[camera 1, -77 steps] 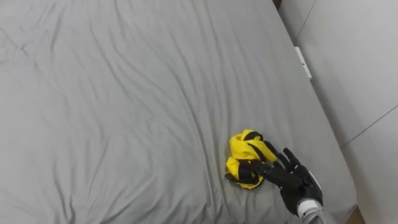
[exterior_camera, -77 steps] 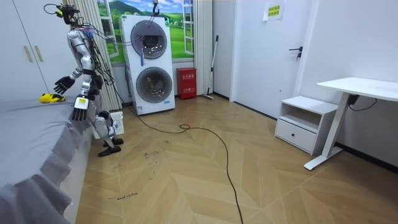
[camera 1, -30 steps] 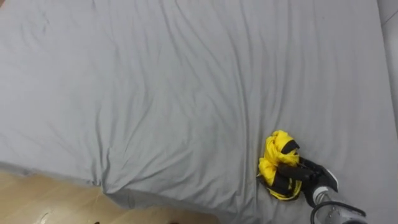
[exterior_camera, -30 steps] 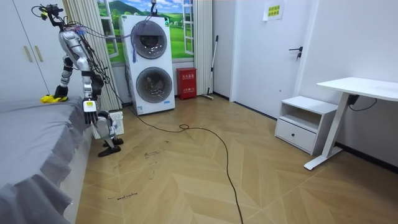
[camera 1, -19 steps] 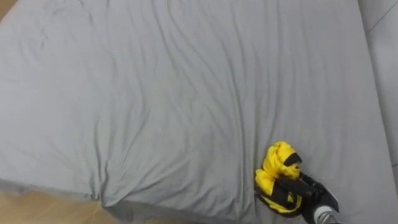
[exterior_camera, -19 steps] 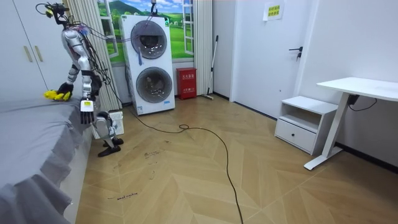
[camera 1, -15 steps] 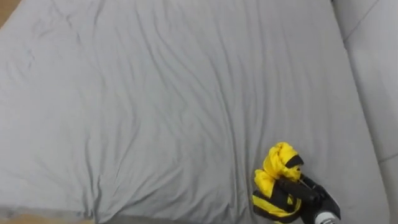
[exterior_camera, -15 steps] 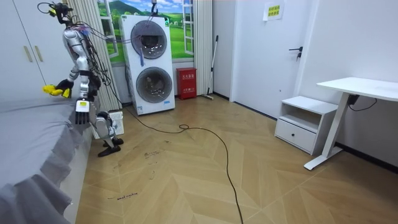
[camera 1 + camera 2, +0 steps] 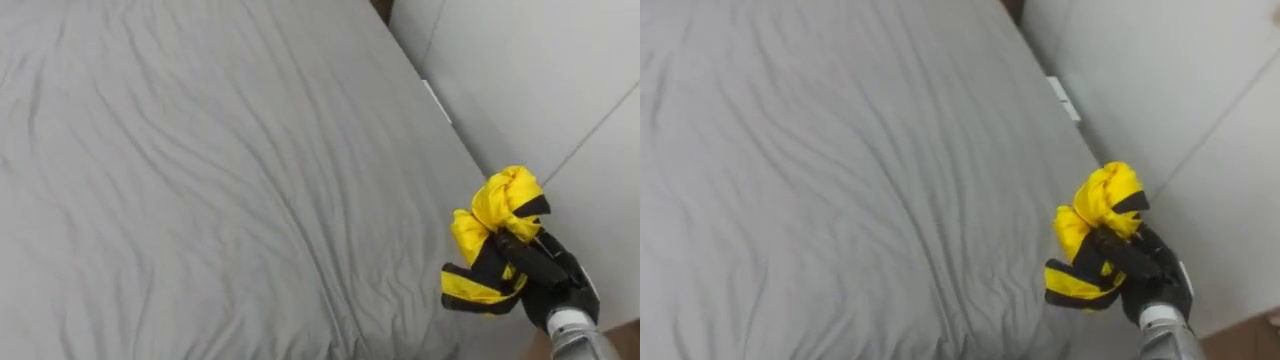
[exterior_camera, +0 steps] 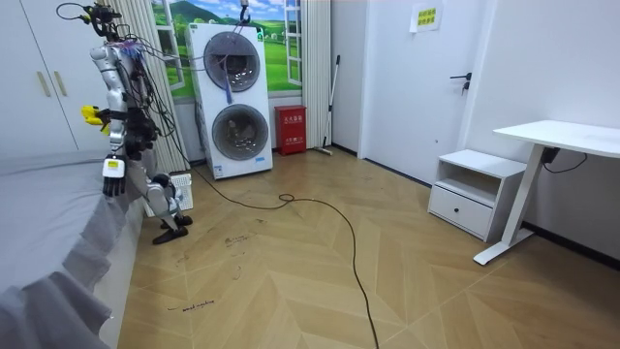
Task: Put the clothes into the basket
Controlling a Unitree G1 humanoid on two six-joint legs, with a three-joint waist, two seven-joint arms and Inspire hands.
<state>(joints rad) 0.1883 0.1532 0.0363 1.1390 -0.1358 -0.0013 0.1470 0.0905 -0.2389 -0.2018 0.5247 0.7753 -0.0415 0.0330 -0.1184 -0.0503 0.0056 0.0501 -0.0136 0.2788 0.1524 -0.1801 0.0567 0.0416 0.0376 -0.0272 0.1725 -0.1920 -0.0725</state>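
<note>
1. Grey-sheeted bed [image 9: 200, 150], near right edge: crumpled yellow-and-black garment [image 9: 495, 235] now hangs lifted off it, clenched in right hand [image 9: 548, 272]
2. Left hand [image 10: 108, 179] hangs idle; carrying to basket comes next

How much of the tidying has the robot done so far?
Done: the yellow-and-black clothes are up off the bed. In hand: the right hand grips them. Left: carry them to a basket and drop them in. The left hand hangs idle.
</note>
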